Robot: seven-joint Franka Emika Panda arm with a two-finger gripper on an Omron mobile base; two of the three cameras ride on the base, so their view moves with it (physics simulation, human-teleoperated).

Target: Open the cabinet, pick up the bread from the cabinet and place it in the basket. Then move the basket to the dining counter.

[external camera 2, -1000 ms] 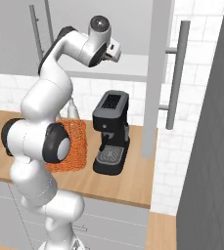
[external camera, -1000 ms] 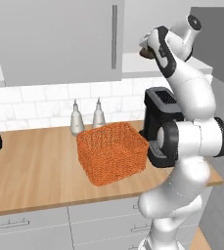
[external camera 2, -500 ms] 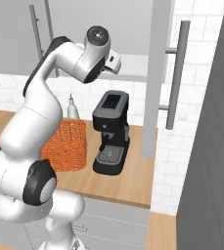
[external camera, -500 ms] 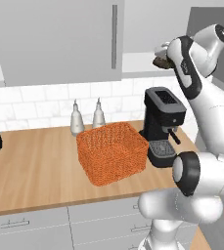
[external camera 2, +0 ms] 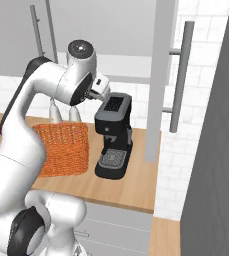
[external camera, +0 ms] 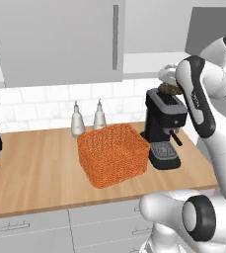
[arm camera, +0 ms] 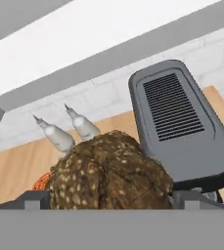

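Orange basket [external camera: 113, 154] on the worktop, nothing visible inside, pincer [arm camera: 108, 197] clamped on bread [arm camera: 111, 173] above coffee machine [external camera: 164, 128]

Speckled brown bread [arm camera: 111, 173], orange basket [external camera: 113, 153]

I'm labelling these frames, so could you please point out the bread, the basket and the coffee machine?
bread [arm camera: 111, 171], hand view, middle of its speckled crust.
basket [external camera: 115, 164], left base view, front woven wall.
coffee machine [external camera 2: 117, 125], right base view, dark upper body.
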